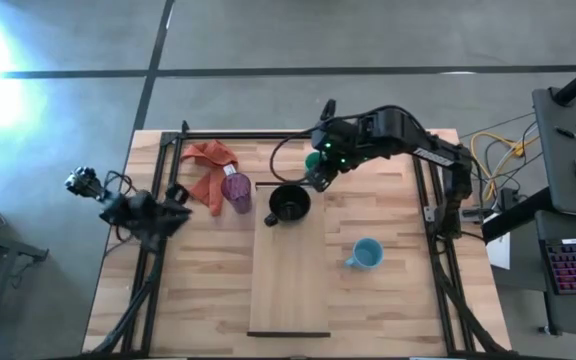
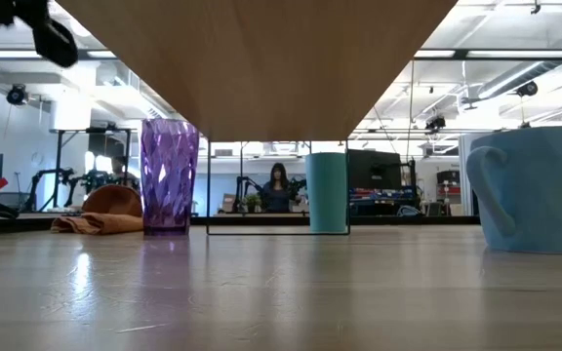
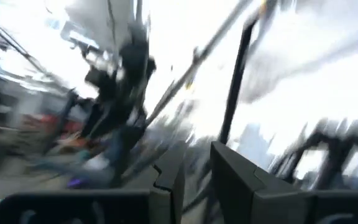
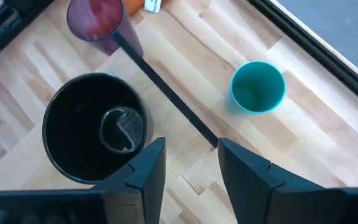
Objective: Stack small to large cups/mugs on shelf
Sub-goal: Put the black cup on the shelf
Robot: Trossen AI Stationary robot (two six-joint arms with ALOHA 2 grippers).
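Observation:
The black mug (image 1: 288,205) stands upright on the far end of the pale shelf (image 1: 290,285), and it also shows in the right wrist view (image 4: 95,127). The green cup (image 4: 258,86) stands on the tabletop just beyond the shelf's dark end strip (image 4: 166,87). The purple cup (image 1: 236,190) stands to the left of the shelf. The light blue mug (image 1: 365,254) stands to its right. My right gripper (image 1: 320,178) hovers open and empty above the shelf's far edge, between the black mug and the green cup. My left gripper (image 1: 176,197) is moving fast at the table's left, fingers slightly apart, empty.
An orange cloth (image 1: 211,165) lies behind the purple cup. A black frame (image 1: 298,135) runs along the table's far edge and sides. In the low view the shelf (image 2: 261,58) stands raised above the tabletop, and a person (image 2: 279,185) shows far back in the room.

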